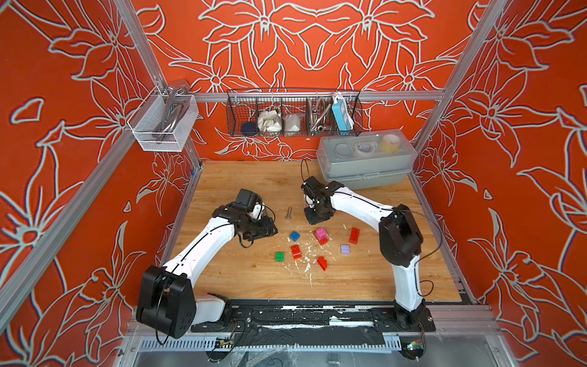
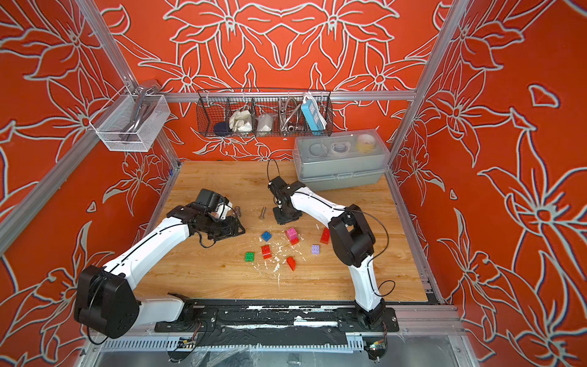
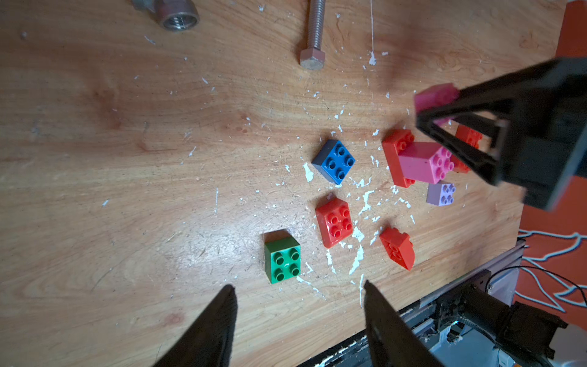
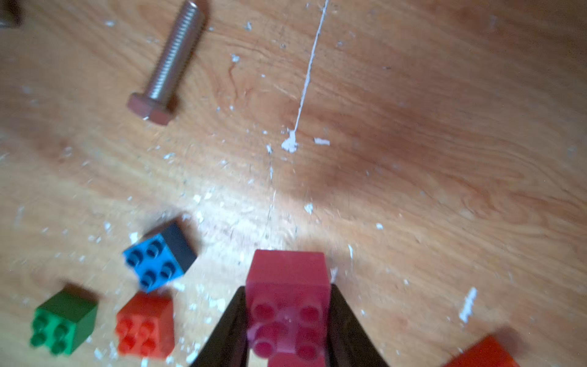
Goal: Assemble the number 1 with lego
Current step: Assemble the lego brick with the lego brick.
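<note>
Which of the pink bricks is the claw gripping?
The pink brick clamped in the right claw; the other pink brick sits untouched on a red brick.

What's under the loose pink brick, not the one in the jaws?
A longer red brick, ends sticking out on both sides of the pink brick. Its middle studs are covered.

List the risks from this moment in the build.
The right gripper holds the pink square plastic brick near its fingertips; it may twist or slip when pressed down.
The pink-on-red brick stack sits loose on the wooden table; an off-centre push may tip it.
The grey steel bolt lies nearby and may be knocked.
</note>
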You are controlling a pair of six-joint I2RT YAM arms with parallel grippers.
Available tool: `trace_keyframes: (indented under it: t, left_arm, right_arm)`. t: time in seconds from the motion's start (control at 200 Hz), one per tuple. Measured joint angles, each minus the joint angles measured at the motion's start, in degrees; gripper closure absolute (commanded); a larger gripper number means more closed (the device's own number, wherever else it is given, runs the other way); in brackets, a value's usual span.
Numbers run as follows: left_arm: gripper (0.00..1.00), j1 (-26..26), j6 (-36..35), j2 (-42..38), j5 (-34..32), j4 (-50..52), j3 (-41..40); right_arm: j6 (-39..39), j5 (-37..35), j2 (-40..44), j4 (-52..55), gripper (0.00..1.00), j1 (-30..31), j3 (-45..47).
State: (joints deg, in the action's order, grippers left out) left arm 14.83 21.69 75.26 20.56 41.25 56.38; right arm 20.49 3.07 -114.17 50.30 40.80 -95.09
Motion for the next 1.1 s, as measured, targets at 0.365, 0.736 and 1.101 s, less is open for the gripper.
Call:
trace_keyframes:
  t: [0.365, 0.736, 1.101]
  left_arm:
    - [0.38, 1.25, 0.02, 0.0, 0.48, -0.42, 0.0]
    - [0.38, 1.25, 0.0, 0.02, 2.34, -1.29, 0.0]
    - [0.38, 1.25, -0.04, 0.02, 2.69, -1.38, -0.02]
  right_arm:
    - [-3.52, 2.27, 16.33, 2.51, 0.68, 0.0, 11.15]
    - [-6.8, 5.16, 16.2, -0.39, 0.68, 0.0, 16.96]
    - [-7.74, 6.38, 14.32, -4.46, 0.67, 0.0, 18.27]
